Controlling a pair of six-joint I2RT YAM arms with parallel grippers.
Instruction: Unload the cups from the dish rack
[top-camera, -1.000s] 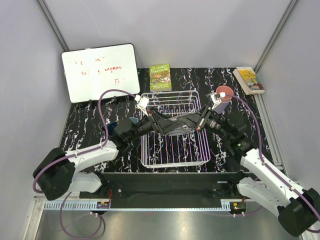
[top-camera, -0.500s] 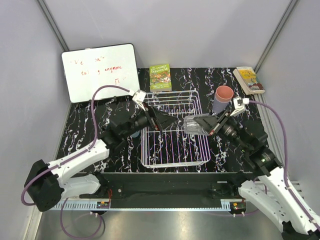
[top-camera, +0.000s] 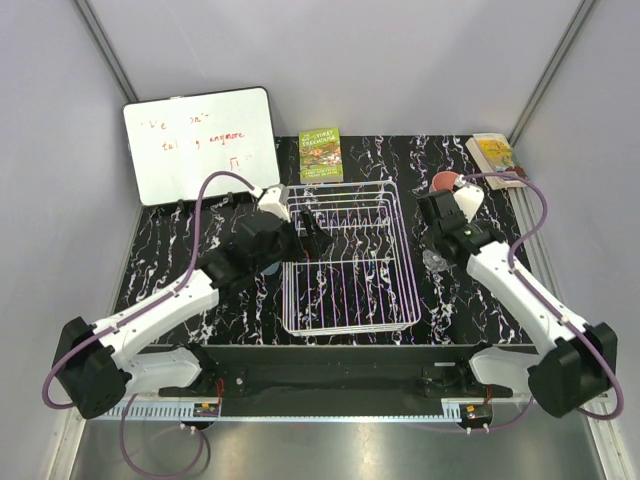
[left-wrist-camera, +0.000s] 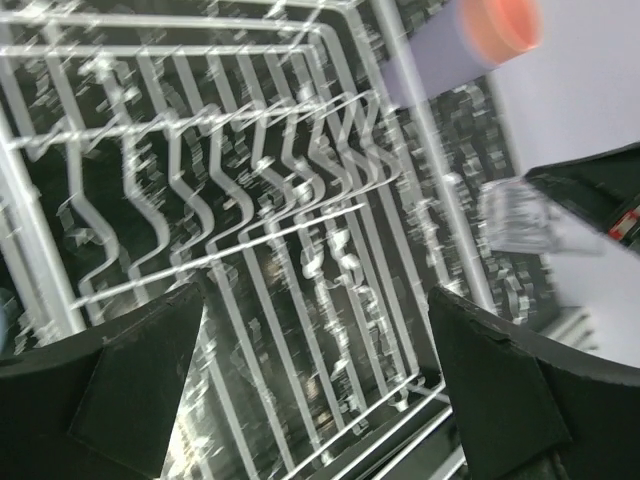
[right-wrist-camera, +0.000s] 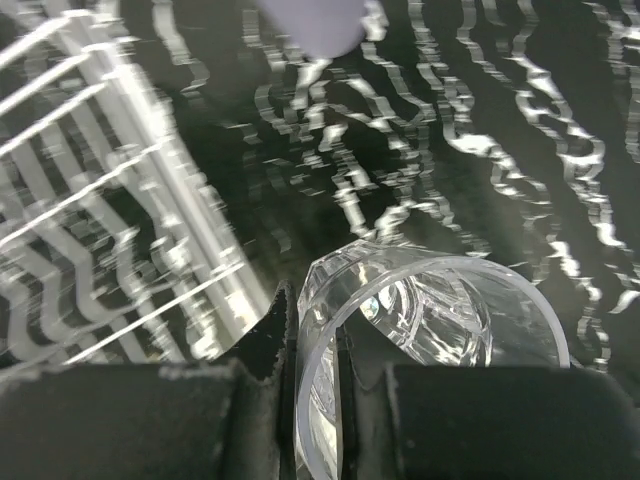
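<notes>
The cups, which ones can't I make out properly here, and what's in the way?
- Pink-topped lavender cup: top view, mostly behind the right wrist; cut by the top edge in both wrist views.
- Blue cup: top view, only a sliver under the left arm.
- Clear glass: motion-blurred in the left wrist view.

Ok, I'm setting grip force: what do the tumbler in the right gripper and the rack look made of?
The tumbler looks like clear glass, possibly hard plastic: see-through, faceted walls, bright glints. The dish rack looks like white-coated metal wire: thin, smooth rods in a grid.
</notes>
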